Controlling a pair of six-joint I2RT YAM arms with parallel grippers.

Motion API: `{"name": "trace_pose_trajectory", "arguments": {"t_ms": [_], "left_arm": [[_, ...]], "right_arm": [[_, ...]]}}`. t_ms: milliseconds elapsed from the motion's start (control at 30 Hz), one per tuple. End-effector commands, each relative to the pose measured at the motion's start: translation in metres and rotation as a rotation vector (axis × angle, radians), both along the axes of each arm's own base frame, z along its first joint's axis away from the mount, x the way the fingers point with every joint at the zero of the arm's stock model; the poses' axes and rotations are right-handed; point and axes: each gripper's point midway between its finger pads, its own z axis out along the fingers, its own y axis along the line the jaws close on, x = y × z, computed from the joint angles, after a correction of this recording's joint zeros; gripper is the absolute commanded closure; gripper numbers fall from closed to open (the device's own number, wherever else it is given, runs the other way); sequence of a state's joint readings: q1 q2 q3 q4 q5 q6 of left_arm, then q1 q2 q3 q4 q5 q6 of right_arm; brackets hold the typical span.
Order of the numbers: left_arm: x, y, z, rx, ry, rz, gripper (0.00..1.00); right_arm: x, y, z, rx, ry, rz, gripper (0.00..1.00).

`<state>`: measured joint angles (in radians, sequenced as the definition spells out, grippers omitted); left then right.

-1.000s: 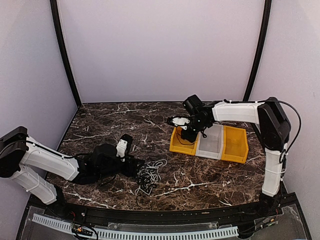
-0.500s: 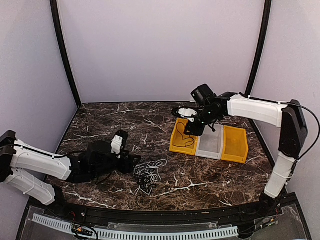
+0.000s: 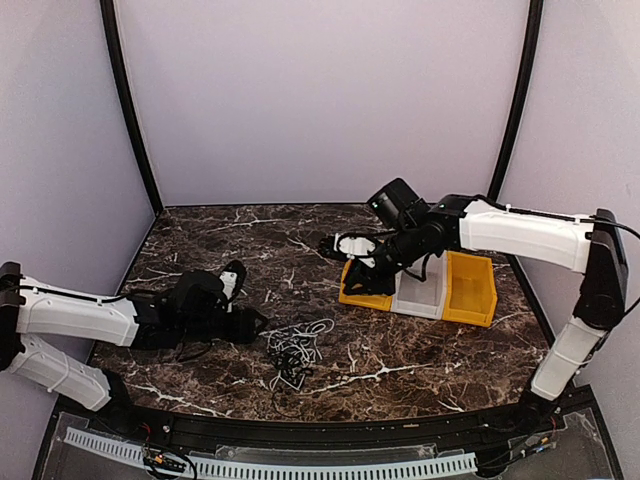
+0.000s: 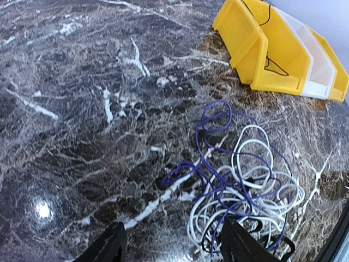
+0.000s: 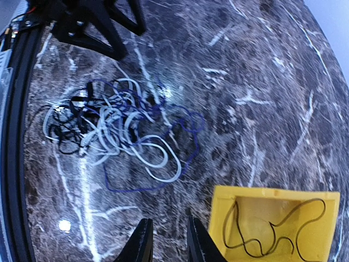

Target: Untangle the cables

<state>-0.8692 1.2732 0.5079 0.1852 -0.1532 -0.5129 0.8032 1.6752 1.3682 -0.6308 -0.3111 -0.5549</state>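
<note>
- Just ahead of the left claw [image 4: 174,248], between its fingertips and the bins: the cables [image 4: 240,185], a loose knot of white, purple and black cords lying flat on the tabletop [image 4: 82,82].
- Just beside the right claw [image 5: 170,240], set apart from the knot: one black cable [image 5: 271,225], curled inside the end yellow bin [image 5: 272,190].
- Left claw: spread wide and empty, low over the tabletop, aimed at the near fringe of the knot without touching it.
- Right claw: released, tips only narrowly parted, nothing between them, hanging by the corner of that yellow bin, well apart from the knot.
- Step in hand, as a judgement: one cord sorted away, the next pick from the knot being lined up, most of the untangling left to do.
- Next move, probably: choose a single strand at the fringe, perhaps the purple loop [image 4: 218,102] on the bin side, seemingly the freest; clench on that alone and draw it out slowly, with the other claw pinning the rest.
- Risk: dragging the whole knot along, or pulling a crossing tight.
- Outward from the claws: dark glossy marble-patterned tabletop with white veins; next to the yellow bin, a white bin [image 3: 420,290] and a second yellow bin [image 3: 470,290], touching in a row.
- Farther out: plain lavender walls, black curved poles [image 3: 125,110] at the rear corners, a white slotted rail [image 3: 270,465] along the near edge.
</note>
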Motion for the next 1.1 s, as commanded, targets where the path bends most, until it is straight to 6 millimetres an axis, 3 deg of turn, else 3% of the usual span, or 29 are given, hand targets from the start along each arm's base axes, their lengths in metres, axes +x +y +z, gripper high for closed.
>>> {"name": "trace_pose_trajectory", "arguments": {"t_ms": [0, 300, 533, 800, 1067], "left_arm": [[-0.024, 0.005, -0.005, -0.02, 0.148, -0.017, 0.38], [-0.024, 0.012, -0.002, -0.051, 0.099, -0.007, 0.37], [-0.014, -0.002, -0.007, -0.094, 0.094, -0.013, 0.37], [-0.01, -0.001, -0.008, -0.115, 0.071, 0.007, 0.37], [-0.012, 0.002, -0.01, -0.113, 0.065, 0.004, 0.37]], "right_arm": [[-0.052, 0.041, 0.003, 0.059, 0.024, 0.188, 0.77], [-0.161, 0.087, -0.041, -0.052, -0.046, 0.513, 0.83], [-0.211, 0.102, -0.076, -0.144, -0.038, 0.645, 0.86], [-0.233, 0.083, -0.125, -0.282, -0.108, 0.72, 0.78], [-0.225, 0.09, -0.145, -0.321, -0.121, 0.656, 0.73]]}}
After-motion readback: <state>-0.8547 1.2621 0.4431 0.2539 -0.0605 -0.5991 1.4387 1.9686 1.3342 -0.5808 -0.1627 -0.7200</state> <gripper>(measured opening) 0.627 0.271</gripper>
